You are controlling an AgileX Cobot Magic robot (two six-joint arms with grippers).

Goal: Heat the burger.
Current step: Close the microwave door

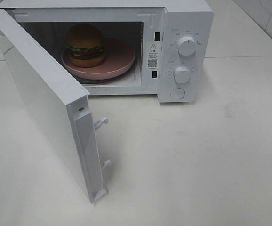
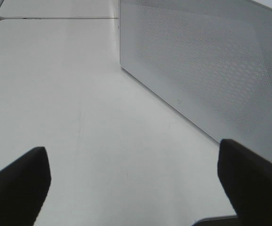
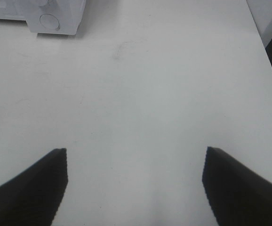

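Inside the microwave [image 1: 185,28] sits the burger [image 1: 84,44], on a pink plate [image 1: 122,59], toward the left of the cavity. The door [image 1: 37,94] hangs wide open, swung out from the microwave's left edge. On the door's outer side, the left gripper [image 2: 133,162] hovers over the table [image 1: 197,165], fingers spread wide, holding nothing. The right gripper [image 3: 135,157] sits well out in front of the microwave's dial side, fingers apart too, gripping nothing.
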